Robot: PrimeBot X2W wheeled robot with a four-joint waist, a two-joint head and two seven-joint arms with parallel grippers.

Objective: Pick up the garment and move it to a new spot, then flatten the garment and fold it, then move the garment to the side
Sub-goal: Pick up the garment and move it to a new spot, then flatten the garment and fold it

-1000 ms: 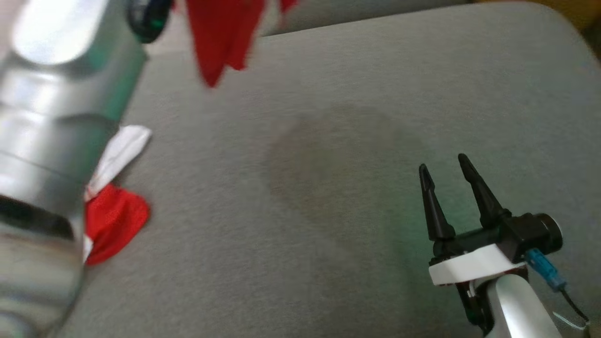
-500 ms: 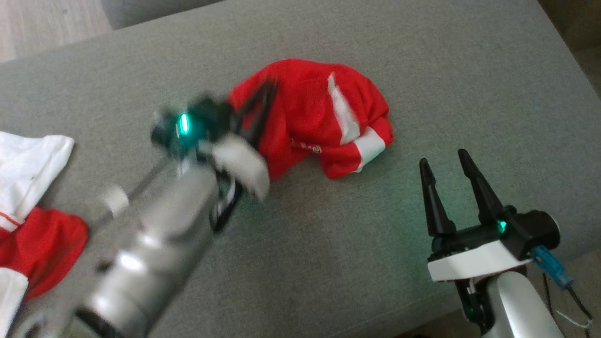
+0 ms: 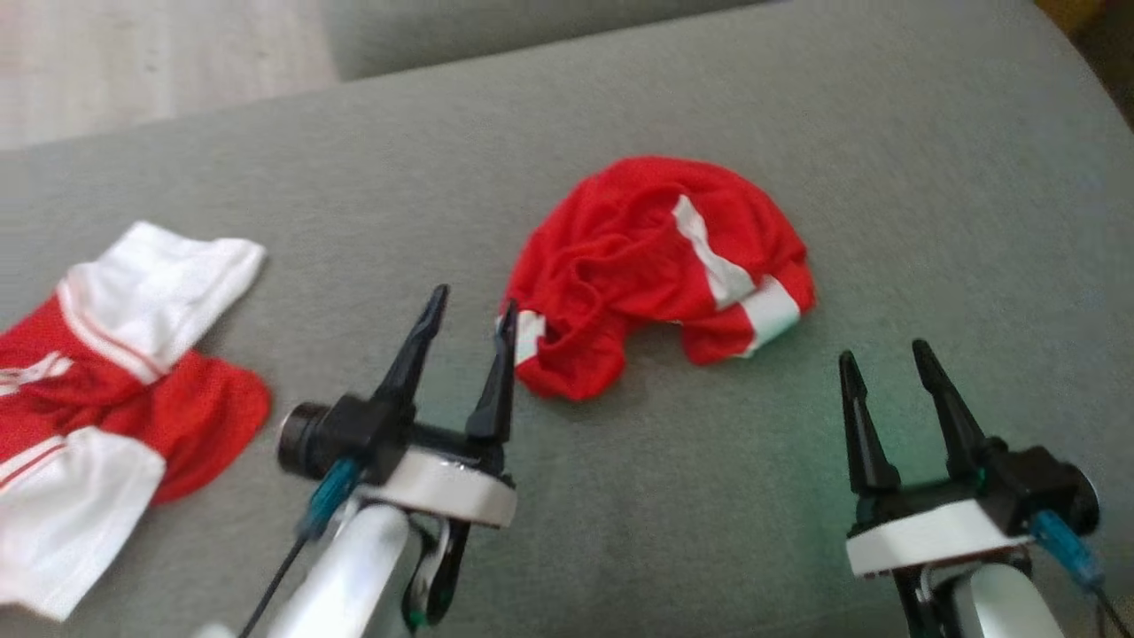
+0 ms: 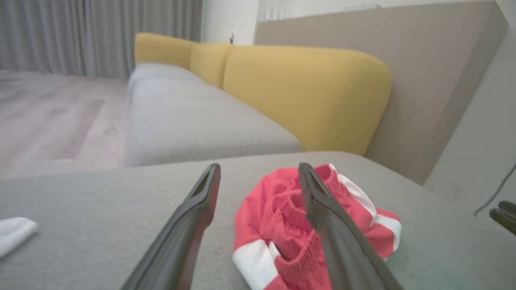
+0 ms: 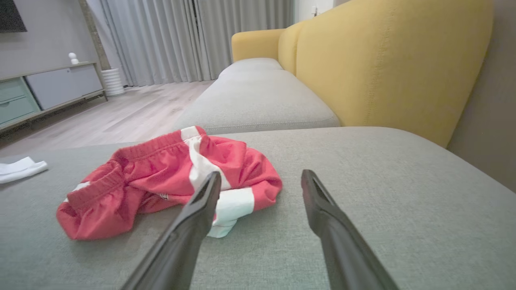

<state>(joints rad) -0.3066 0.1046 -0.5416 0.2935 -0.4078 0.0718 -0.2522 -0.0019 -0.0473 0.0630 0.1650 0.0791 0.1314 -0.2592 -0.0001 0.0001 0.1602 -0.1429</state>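
Observation:
A red garment with white stripes (image 3: 656, 266) lies crumpled in a heap on the grey cushion (image 3: 620, 496), near its middle. My left gripper (image 3: 471, 307) stands open just left of the heap's near corner, nothing between its fingers. In the left wrist view the garment (image 4: 282, 217) sits low between and behind the open fingers (image 4: 193, 217). My right gripper (image 3: 889, 357) is open and empty, near and right of the heap. The right wrist view has the garment (image 5: 161, 177) ahead and to the left of the fingers (image 5: 189, 229).
A second red and white garment (image 3: 106, 381) lies spread at the cushion's left edge. Behind the cushion runs a grey sofa seat (image 5: 254, 96) with a yellow backrest (image 5: 383, 64). Wooden floor (image 5: 113, 112) and a low cabinet (image 5: 48, 88) lie beyond.
The head camera has shifted a lot. The left gripper, which held the red garment aloft a second ago, has let it go and drawn back near the heap's left corner; the garment now rests crumpled.

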